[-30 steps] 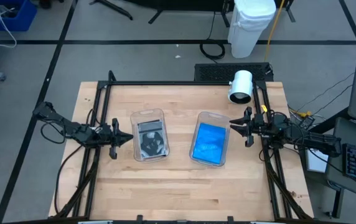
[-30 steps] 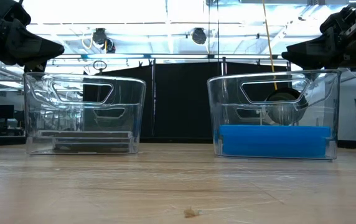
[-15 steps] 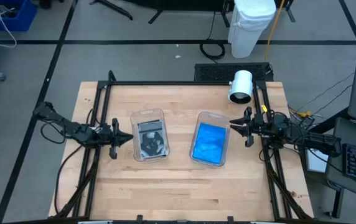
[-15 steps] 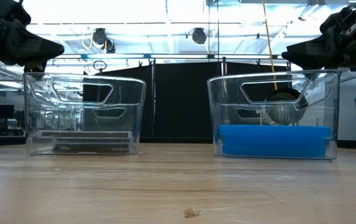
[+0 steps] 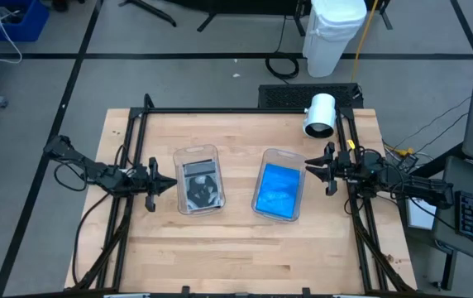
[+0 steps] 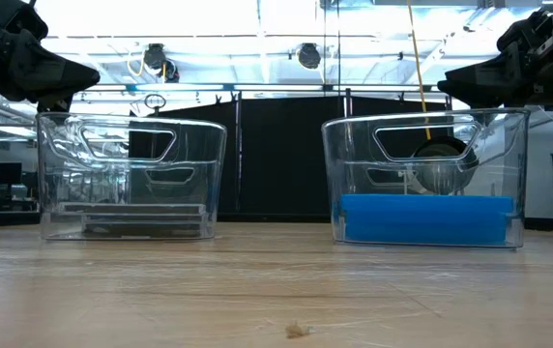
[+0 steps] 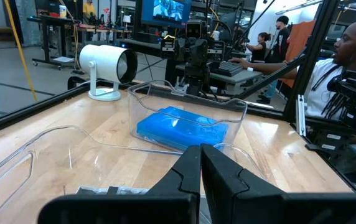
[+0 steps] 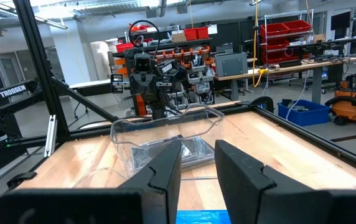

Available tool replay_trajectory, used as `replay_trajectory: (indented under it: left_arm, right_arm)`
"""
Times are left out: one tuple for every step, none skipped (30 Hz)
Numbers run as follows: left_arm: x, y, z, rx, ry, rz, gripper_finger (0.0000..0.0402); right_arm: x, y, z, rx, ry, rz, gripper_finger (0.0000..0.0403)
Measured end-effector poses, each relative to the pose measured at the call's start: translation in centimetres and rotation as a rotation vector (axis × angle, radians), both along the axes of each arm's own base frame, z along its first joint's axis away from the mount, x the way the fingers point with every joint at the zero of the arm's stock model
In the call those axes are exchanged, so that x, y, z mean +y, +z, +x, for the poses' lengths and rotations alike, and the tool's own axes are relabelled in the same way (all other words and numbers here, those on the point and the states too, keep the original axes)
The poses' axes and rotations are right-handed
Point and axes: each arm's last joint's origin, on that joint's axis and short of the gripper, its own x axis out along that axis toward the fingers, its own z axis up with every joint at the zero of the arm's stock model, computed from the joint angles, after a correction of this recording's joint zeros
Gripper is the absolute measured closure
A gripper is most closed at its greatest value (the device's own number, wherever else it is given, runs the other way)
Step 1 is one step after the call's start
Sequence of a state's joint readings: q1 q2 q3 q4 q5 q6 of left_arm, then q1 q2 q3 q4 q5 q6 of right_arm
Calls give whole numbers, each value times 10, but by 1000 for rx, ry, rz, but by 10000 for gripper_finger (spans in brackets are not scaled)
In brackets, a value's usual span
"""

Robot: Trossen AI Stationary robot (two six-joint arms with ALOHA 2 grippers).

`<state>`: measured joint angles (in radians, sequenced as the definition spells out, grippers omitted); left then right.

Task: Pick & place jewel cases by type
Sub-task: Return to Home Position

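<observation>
From above: the left tub holds the grey and dark jewel cases, just ahead of the left gripper. The right tub holds the blue jewel cases, just ahead of the right gripper. Down low, both grippers hang higher than the tub rims, touching nothing. Left wrist: fingers pressed together, empty. Right wrist: fingers a narrow gap apart, empty too.
</observation>
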<state>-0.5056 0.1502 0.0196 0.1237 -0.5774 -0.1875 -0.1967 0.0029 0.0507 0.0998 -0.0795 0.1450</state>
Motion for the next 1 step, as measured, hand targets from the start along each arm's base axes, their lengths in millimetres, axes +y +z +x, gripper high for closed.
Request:
replay_trajectory:
  left_arm:
    - [0, 0, 0, 0, 0, 0, 380]
  right_arm:
    - [0, 0, 0, 0, 0, 0, 314]
